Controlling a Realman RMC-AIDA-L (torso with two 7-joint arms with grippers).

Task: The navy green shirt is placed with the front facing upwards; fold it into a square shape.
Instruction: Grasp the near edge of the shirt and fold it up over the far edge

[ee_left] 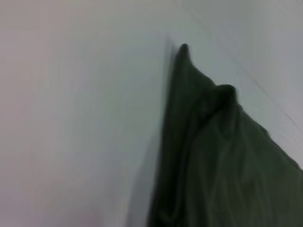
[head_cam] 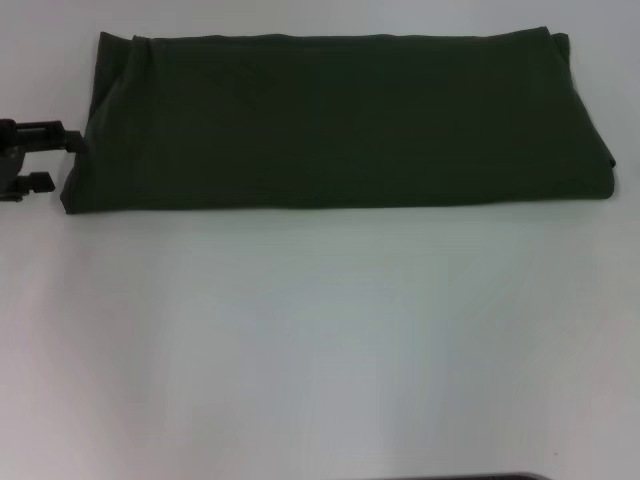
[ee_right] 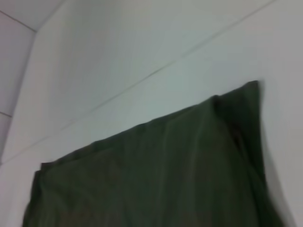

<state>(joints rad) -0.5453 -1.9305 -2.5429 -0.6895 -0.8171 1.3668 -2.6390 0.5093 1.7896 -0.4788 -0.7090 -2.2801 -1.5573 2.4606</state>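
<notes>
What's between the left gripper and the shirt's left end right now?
Nothing. In the head view the left gripper sits right at the left edge of the folded navy green shirt, with no object between; only bare white table lies nearby.

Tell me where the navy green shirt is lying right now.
In the head view the navy green shirt lies folded into a long band across the far part of the white table, its left end beside the left hand.
</notes>
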